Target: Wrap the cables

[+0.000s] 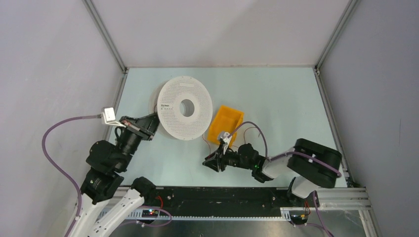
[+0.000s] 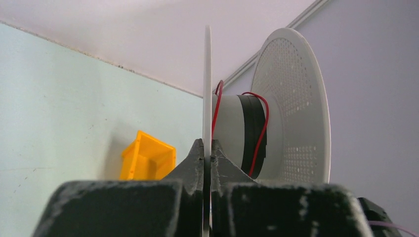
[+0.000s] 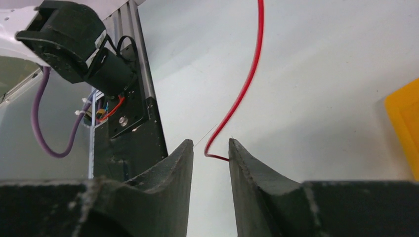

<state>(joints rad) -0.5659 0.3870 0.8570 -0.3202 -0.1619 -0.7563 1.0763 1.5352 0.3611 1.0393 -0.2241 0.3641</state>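
left wrist: left gripper [image 2: 207,149] tight on spool [image 2: 296,98], cable [image 2: 263,123] round it

a small yellow plastic bin [image 1: 226,124] sits near the middle of the pale green table top [image 1: 286,94], open side up and turned at a slant to the table's edges. plain grey-white walls [image 1: 49,64] close the table in on three sides. aluminium frame posts [image 1: 105,35] rise from the two far corners. a black rail [image 1: 217,195] runs along the near edge, with a white slotted cable duct [image 1: 222,216] just below it.
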